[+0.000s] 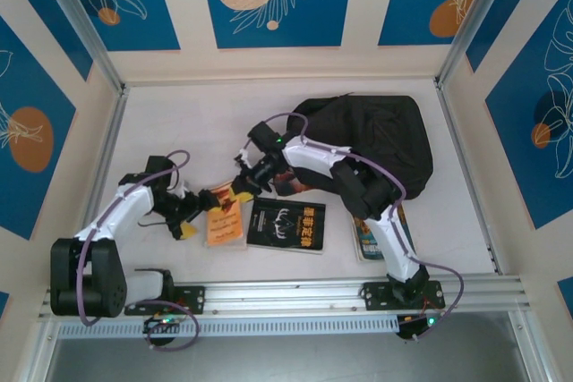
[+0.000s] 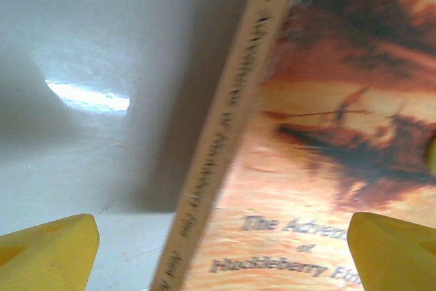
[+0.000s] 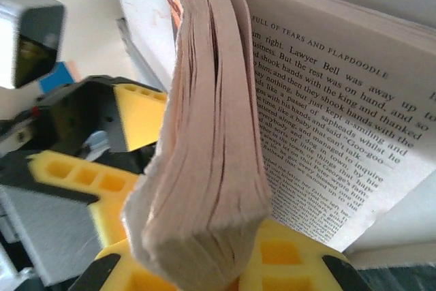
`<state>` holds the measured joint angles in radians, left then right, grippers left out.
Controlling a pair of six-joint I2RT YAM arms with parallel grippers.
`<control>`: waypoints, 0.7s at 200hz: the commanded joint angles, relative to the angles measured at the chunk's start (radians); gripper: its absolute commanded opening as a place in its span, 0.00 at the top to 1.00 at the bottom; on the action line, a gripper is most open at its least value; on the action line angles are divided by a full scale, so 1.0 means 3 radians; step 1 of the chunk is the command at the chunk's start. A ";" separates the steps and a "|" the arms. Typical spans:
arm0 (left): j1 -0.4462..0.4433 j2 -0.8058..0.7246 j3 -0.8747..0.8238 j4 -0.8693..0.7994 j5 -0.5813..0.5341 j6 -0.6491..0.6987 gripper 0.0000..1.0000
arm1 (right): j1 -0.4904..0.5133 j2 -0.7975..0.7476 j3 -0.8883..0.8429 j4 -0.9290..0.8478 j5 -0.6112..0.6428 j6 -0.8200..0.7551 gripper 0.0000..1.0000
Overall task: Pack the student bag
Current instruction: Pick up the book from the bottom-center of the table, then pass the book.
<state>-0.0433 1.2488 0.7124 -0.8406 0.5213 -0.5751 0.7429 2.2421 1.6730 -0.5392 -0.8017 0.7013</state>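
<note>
The student bag [image 1: 380,140], a big black fabric backpack, lies at the back right of the table. An orange paperback [image 1: 226,223] lies left of centre, its cover and spine [image 2: 225,127] close under my left gripper [image 2: 218,257]. That gripper is open, its yellow fingers [image 2: 48,250] wide apart and off the book. My right gripper [image 3: 225,264] is shut on a thick wad of the paperback's pages [image 3: 204,168], lifted away from a printed page [image 3: 320,120]. From above, the right gripper [image 1: 236,187] sits at the book's far edge and the left gripper [image 1: 192,212] at its left.
A black book [image 1: 286,225] with a gold title lies right of the orange one. Another book [image 1: 369,241] lies partly under my right arm near the front rail [image 1: 295,297]. Walls close the table on three sides.
</note>
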 commanded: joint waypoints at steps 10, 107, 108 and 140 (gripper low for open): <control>-0.0015 -0.0076 -0.0086 0.0118 0.0330 -0.0014 0.06 | -0.0080 -0.0376 -0.0362 0.0546 -0.0638 0.0358 1.00; -0.0088 -0.0128 -0.0545 0.1346 0.1265 -0.0567 0.22 | -0.0246 -0.0494 -0.1199 0.2051 -0.0943 0.1504 1.00; -0.0089 -0.0128 -0.0545 0.1353 0.1270 -0.0573 0.22 | -0.0246 -0.0492 -0.1202 0.2062 -0.0943 0.1516 1.00; -0.0092 -0.0134 -0.0562 0.1504 0.1415 -0.0672 0.42 | -0.0247 -0.0474 -0.1256 0.2192 -0.0921 0.1608 1.00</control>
<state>-0.0624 1.2221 0.5514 -0.4435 0.8753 -0.7567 0.6735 2.1239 1.3094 0.0570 -1.0145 1.1213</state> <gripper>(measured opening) 0.649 0.116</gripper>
